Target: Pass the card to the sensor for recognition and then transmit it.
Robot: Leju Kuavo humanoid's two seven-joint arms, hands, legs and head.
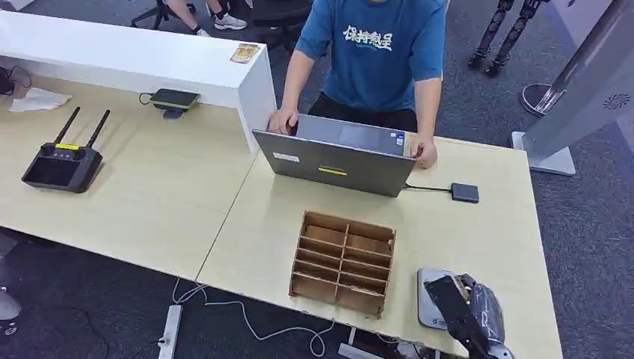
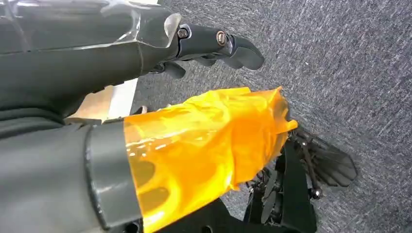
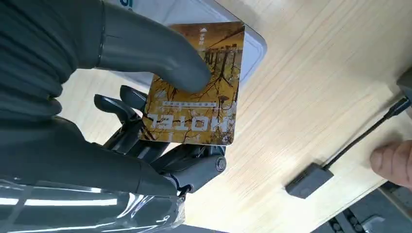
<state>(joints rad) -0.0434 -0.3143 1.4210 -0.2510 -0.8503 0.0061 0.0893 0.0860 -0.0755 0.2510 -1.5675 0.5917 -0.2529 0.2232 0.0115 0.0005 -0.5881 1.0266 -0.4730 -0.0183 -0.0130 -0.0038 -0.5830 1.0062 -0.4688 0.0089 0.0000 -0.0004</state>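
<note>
A pale wooden table (image 1: 187, 194) stands on grey carpet and takes most of the head view. At the top centre of that frame a person (image 1: 377, 52) in a blue shirt leans over an open laptop (image 1: 336, 161), both hands on its edges. In the middle of the frame is a brown wooden organizer (image 1: 342, 262) with empty slots, and a small dark adapter (image 1: 464, 192) on a cable lies to the right of the laptop.

In the lower right of the head view the right hand (image 1: 467, 307) is over a flat grey sensor pad (image 1: 430, 295) near the table edge. The right wrist view shows why: the thumb presses a yellow hotel card (image 3: 197, 87) against the darker fingers (image 3: 126, 109), so the card is firmly pinched, and it is held flat just above the pale pad (image 3: 255, 51), probably so the pad can read it. I cannot tell if the card touches the pad.

The left hand (image 2: 214, 46) hangs over the carpet with fingers curled and holds nothing. The handover seems not yet begun.
</note>
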